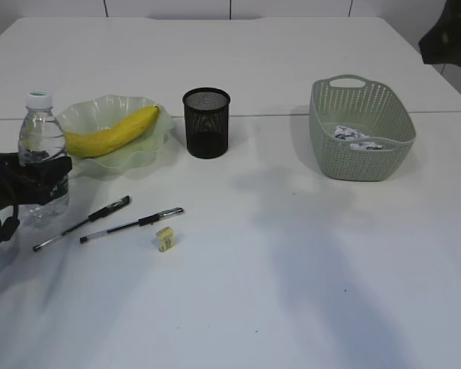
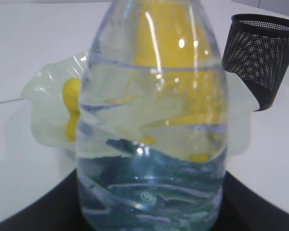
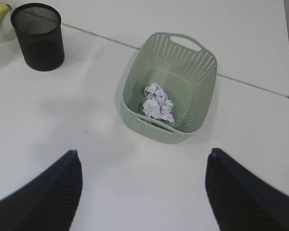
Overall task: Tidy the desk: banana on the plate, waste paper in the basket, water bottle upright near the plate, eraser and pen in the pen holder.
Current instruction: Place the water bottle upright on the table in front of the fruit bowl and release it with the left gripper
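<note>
My left gripper (image 1: 38, 175) is shut on the clear water bottle (image 1: 42, 146), which stands upright left of the pale green plate (image 1: 142, 150). The bottle fills the left wrist view (image 2: 151, 120). A banana (image 1: 111, 134) lies on the plate. Two black pens (image 1: 83, 223) (image 1: 131, 225) and a small yellow eraser (image 1: 165, 239) lie on the table in front of the plate. The black mesh pen holder (image 1: 207, 122) stands right of the plate. The crumpled waste paper (image 3: 158, 102) lies in the green basket (image 3: 135, 113). My right gripper (image 3: 142, 168) is open and empty, high above the table.
The basket (image 1: 392, 150) stands at the right of the exterior view. The right arm (image 1: 449, 34) shows at the upper right corner. A seam between two tabletops (image 1: 269, 115) runs behind the objects.
</note>
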Robot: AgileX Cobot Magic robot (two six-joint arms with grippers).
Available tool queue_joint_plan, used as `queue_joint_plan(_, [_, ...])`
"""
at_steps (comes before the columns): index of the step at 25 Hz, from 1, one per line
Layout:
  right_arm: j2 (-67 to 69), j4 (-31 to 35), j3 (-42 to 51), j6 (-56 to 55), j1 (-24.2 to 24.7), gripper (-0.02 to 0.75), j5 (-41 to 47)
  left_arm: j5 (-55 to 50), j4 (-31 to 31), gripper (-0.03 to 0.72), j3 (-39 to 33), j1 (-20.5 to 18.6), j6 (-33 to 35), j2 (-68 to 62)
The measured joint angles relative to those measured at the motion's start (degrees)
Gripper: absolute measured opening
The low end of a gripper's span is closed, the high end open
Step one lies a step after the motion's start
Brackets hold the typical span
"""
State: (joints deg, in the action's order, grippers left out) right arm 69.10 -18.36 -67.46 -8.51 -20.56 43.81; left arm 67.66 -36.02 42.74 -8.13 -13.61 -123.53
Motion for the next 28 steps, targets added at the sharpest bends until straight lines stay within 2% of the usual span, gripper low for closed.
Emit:
queue_joint_plan(12, [0.0,0.0,0.0,0.0,0.0,0.592,-0.1,2.3,1.7,0.470,-3.1,0.0,1.7,0.0])
queue_joint_plan(23, [0.0,0.0,0.0,0.0,0.0,0.592,-0.1,-1.1,1.7,0.600,-3.9,0.0,2.1,0.0])
queue_joint_plan(28, [0.0,0.0,0.0,0.0,0.0,0.592,-0.1,-1.2,0.8,0.620,-3.9,0.0,2.1,0.0])
